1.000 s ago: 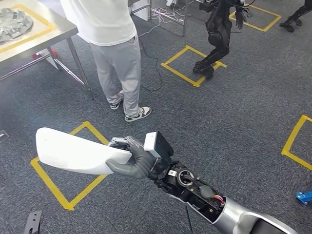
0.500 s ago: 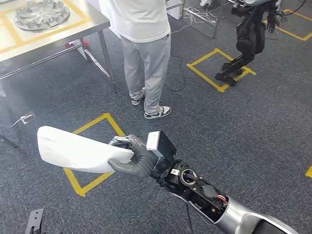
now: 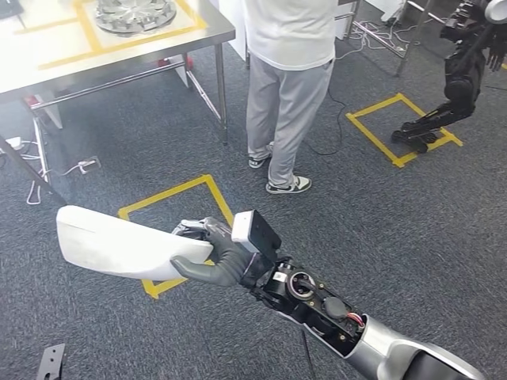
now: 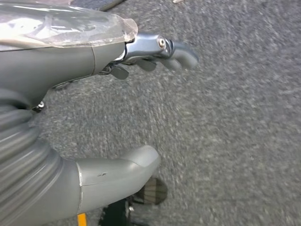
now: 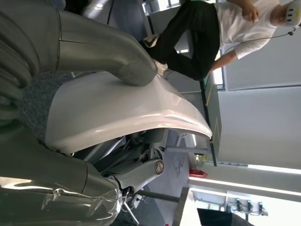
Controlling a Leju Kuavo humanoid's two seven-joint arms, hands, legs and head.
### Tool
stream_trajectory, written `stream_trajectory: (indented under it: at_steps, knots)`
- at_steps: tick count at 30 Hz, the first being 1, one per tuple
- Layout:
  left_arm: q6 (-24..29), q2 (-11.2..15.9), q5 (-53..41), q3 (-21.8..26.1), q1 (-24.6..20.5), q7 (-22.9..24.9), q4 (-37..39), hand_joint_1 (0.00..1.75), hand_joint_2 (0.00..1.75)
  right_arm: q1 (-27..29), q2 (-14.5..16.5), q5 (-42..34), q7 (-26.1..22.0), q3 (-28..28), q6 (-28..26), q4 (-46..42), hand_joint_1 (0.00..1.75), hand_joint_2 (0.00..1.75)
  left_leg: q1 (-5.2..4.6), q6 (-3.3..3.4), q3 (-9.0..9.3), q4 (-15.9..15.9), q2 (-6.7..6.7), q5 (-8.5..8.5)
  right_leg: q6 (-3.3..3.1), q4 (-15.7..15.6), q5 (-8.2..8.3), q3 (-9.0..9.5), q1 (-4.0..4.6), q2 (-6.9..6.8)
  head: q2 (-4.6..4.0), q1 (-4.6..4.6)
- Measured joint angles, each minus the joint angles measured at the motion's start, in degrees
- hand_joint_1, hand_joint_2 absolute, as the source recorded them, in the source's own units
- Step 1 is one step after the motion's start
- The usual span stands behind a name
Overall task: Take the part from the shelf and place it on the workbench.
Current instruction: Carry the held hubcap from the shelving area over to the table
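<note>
A humanoid robot's right hand [image 3: 218, 257] grips one end of a long white curved part [image 3: 120, 244], thumb under its near edge and fingers wrapped over the top, so that the panel sticks out sideways over grey carpet and a yellow tape square [image 3: 173, 222] on the floor. In the right wrist view the thumb [image 5: 106, 49] presses the glossy face of the part [image 5: 117, 110] near its broad end. The left hand [image 4: 106, 117] hangs over bare carpet, holding nothing, its thumb and dark fingers apart.

The steel workbench [image 3: 36, 67] stands well apart from the part, beyond the tape square, with a round metal casting [image 3: 136, 12] already lying inside a yellow outline on its top. A person in grey trousers and a white shirt [image 3: 287, 95] stands just beside the bench's near corner leg; a second, black robot [image 3: 460, 79] stands farther off by another tape square.

The risks, as I judge them: the panel is held at one end only, so its free length may sag or twist out of the grip during a step. Its far tip could also clip the table leg, or the bystander, if the approach cuts close to that corner. Set down carelessly, it might strike the casting.
</note>
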Motion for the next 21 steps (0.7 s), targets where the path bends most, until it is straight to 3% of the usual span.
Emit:
stream_trajectory:
  at_steps: [1, 3, 5, 6, 7, 8, 10, 11, 13, 14, 15, 17, 19, 21]
  knots:
    - [0.01, 0.03, 0.00, 0.00, 0.02, 0.00, 0.01, 0.00, 1.75, -0.02, -0.01, -0.01, -0.01, -0.01, -0.01, 0.01, 1.75, 1.75, 0.11, 0.32, 0.04, -0.05, -0.53, 0.06, 0.28, 1.13, -0.95, -0.44, -0.19, 1.19, 0.00, 0.06]
    - [0.02, 0.04, 0.00, 0.00, -0.13, 0.00, 0.01, 0.00, 1.75, 0.00, -0.02, -0.01, -0.02, -0.04, -0.02, 0.06, 1.75, 1.75, 0.30, 0.87, 0.09, -0.13, -1.60, 0.16, 0.69, 7.23, -4.51, -3.09, -0.43, 4.36, 0.00, 0.37]
    - [0.01, 0.01, 0.00, 0.00, -0.17, 0.00, 0.01, 0.00, 1.75, 0.18, -0.02, -0.01, -0.02, -0.04, -0.02, 0.20, 1.75, 1.75, 0.24, 1.12, 0.09, -0.11, -2.88, 0.15, 0.73, 15.53, -7.85, -6.83, -0.46, 5.60, 0.00, 0.60]
    - [0.01, -0.04, 0.00, 0.00, -0.12, 0.00, 0.01, 0.00, 1.75, 0.27, -0.02, -0.01, -0.02, -0.04, -0.02, 0.31, 1.75, 1.75, 0.20, 1.13, 0.10, -0.09, -3.64, 0.15, 0.68, 17.71, -8.12, -7.96, -0.46, 5.73, 0.00, 0.64]
    - [0.00, -0.09, 0.00, 0.00, -0.07, 0.00, 0.01, 0.00, 1.75, 0.31, -0.02, 0.00, -0.01, -0.04, -0.03, 0.40, 1.75, 1.75, 0.18, 1.13, 0.14, -0.08, -4.46, 0.15, 0.56, 17.47, -7.14, -8.05, -0.46, 5.83, 0.00, 0.67]
    - [0.00, -0.14, -0.01, 0.00, -0.05, 0.00, 0.01, 0.00, 1.75, 0.30, -0.02, 0.06, 0.01, -0.05, -0.04, 0.46, 1.75, 1.75, 0.19, 1.12, 0.20, -0.05, -5.31, 0.15, 0.37, 14.94, -5.13, -7.12, -0.48, 6.09, 0.00, 0.71]
    - [0.00, -0.24, -0.08, 0.00, -0.10, 0.00, 0.01, 0.00, 1.75, 0.22, -0.02, 0.37, 0.15, -0.06, -0.15, 0.51, 1.75, 1.75, 0.15, 0.99, 0.29, 0.01, -6.90, 0.16, -0.14, 6.77, -0.61, -3.71, -0.59, 8.23, 0.00, 0.74]
    - [-0.01, -0.27, -0.13, 0.00, -0.17, 0.00, 0.01, 0.00, 1.75, 0.18, -0.02, 0.58, 0.30, -0.07, -0.28, 0.50, 1.75, 1.75, 0.19, 0.79, 0.17, 0.09, -7.65, 0.24, -0.31, 3.59, 0.56, -2.35, -0.67, 9.46, 0.00, 0.66]
    - [-0.02, -0.30, -0.19, 0.00, -0.16, 0.00, 0.01, 0.00, 1.75, 0.20, -0.02, 0.89, 0.70, -0.07, -0.60, 0.48, 1.75, 1.75, 0.39, 0.10, -0.38, 0.06, -9.01, 0.61, -0.57, 1.08, 0.69, -1.01, -0.67, 10.60, 0.00, 0.58]
    - [-0.02, -0.26, -0.19, -0.01, -0.03, 0.00, 0.01, 0.00, 1.75, 0.21, -0.02, 0.97, 0.88, -0.07, -0.74, 0.43, 1.75, 1.75, 0.47, -0.34, -0.62, -0.04, -9.71, 0.88, -0.71, 0.65, 0.68, -0.70, -0.69, 10.02, 0.00, 0.61]
    - [-0.02, -0.22, -0.20, -0.01, 0.16, 0.00, 0.02, 0.00, 1.75, 0.21, -0.01, 1.02, 1.02, -0.07, -0.84, 0.36, 1.75, 1.75, 0.46, -0.69, -0.83, 0.03, -9.45, 0.88, -0.97, 0.33, 0.82, -0.42, -0.73, 9.28, 0.00, 0.57]
    - [-0.02, -0.10, -0.22, -0.02, 0.18, 0.00, 0.06, 0.00, 1.75, 0.18, 0.00, 1.06, 1.13, -0.07, -0.96, 0.18, 1.75, 1.75, 0.17, -1.20, -2.29, 2.82, -6.53, -0.81, -1.57, -0.37, 1.26, -0.13, -0.89, 7.66, 0.00, 0.03]
    - [-0.02, -0.07, -0.24, -0.02, -0.10, 0.00, 0.08, 0.00, 1.75, 0.28, -0.01, 1.09, 1.19, -0.07, -0.98, 0.07, 1.75, 1.75, 0.10, -1.50, -5.91, 10.25, -3.08, -4.46, -1.91, -0.59, 1.37, -0.10, -0.75, 5.96, 0.00, -0.44]
    - [-0.02, -0.20, -0.25, -0.02, -0.03, 0.00, 0.08, 0.00, 1.75, 0.46, -0.02, 1.11, 1.26, -0.06, -0.98, 0.05, 1.75, 1.75, 0.24, -1.74, -9.00, 16.63, -2.13, -6.52, -1.98, -0.58, 1.31, -0.19, -0.60, 4.29, 0.00, -0.50]
